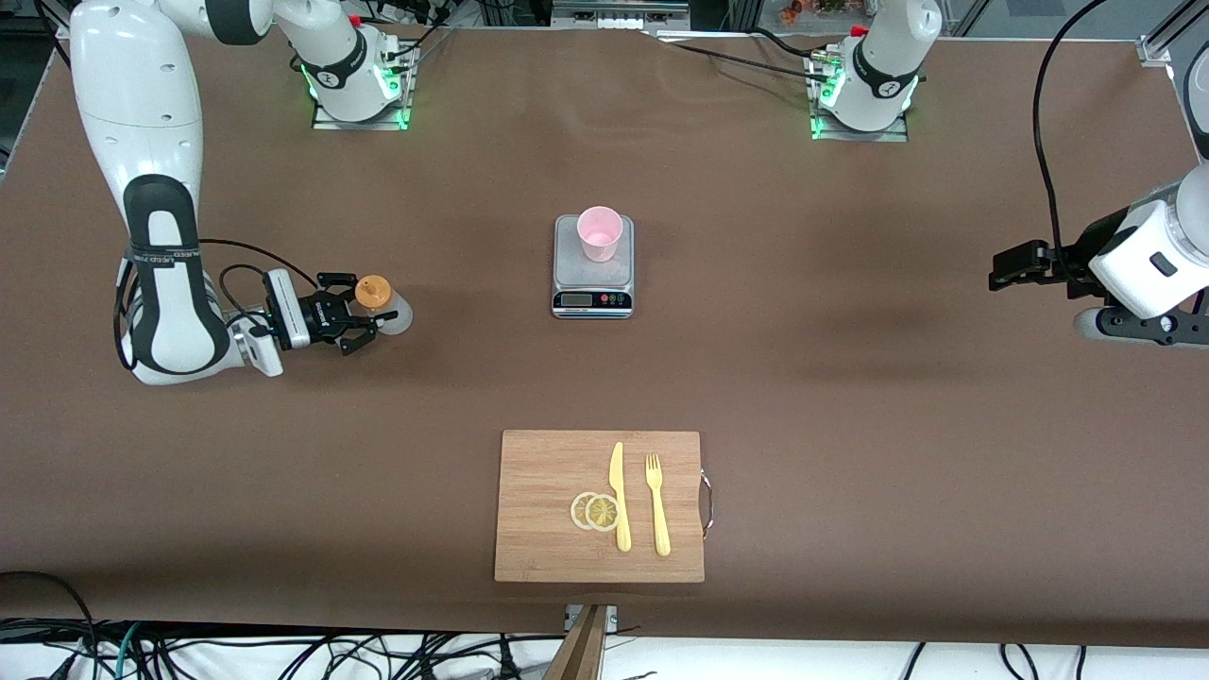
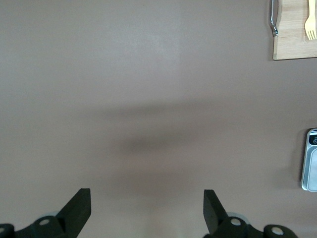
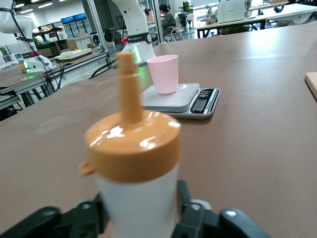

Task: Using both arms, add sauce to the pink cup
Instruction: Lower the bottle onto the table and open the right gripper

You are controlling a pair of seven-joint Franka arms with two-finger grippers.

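Observation:
The sauce bottle, whitish with an orange nozzle cap, stands upright on the table toward the right arm's end. My right gripper is low at the bottle, one finger on each side of its body; the jaws stand a little wider than the bottle, so it is open. The pink cup stands upright on a small steel kitchen scale at mid-table; the right wrist view shows the cup past the nozzle. My left gripper waits above the table's other end, open and empty.
A wooden cutting board lies nearer the front camera than the scale, carrying two lemon slices, a yellow knife and a yellow fork. The left wrist view catches the board's corner and the scale's edge.

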